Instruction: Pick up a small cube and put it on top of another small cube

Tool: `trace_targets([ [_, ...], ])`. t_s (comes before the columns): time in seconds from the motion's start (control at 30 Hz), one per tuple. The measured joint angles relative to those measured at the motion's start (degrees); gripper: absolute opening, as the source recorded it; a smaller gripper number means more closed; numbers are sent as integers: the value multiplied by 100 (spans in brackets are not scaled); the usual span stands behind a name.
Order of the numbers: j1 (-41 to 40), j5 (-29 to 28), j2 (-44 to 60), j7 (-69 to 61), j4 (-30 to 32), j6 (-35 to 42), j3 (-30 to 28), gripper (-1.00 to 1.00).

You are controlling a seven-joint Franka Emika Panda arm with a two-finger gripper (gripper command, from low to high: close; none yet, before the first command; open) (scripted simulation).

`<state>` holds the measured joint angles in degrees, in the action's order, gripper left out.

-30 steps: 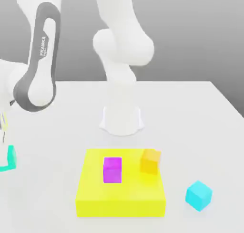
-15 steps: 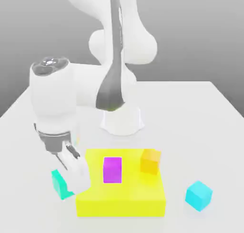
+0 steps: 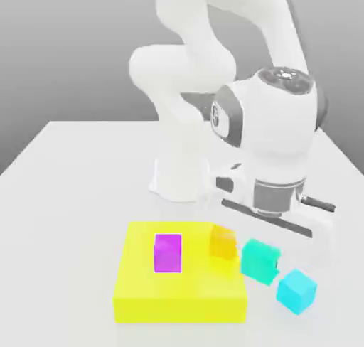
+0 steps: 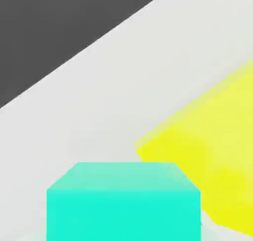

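Here, small cube (image 3: 259, 261) plain green-tinged turquoise, tilted, raised off worktop (image 3: 71, 196) under the tool, between yellow slab (image 3: 180, 296) edge and cyan cube (image 3: 296, 291), orange cube (image 3: 224, 240) close beside, tool grip state cannot tell, open worktop on the exterior view's left.

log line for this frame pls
phase: carry | held: turquoise cube | position: between orange cube and cyan cube | stacked: no

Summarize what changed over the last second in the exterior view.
The arm swung from the exterior view's left to its right, carrying the turquoise cube across the front of the yellow block. That cube now sits under the pincer, between the orange cube and the cyan cube. The magenta cube, orange cube, cyan cube and yellow block stayed put.
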<state>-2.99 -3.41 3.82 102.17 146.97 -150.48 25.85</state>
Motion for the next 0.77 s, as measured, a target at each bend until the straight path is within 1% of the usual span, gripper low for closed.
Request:
trace_targets([
  [0.07,256,10,-21,170,12,8,125,-100],
  [0.1,259,-72,57,267,7,-61,140,-100],
  [0.2,373,-519,468,630,-26,-402,-35,-100],
  [0.3,605,-1048,960,1017,-59,-802,-359,-100],
  [0.33,661,-1152,1059,1093,-65,-882,-434,100],
  [0.53,690,-1203,1108,1130,-68,-917,-472,100],
  [0.57,661,-1135,1046,1080,-64,-865,-431,100],
  [0.77,479,-160,155,375,1,-141,-67,100],
])
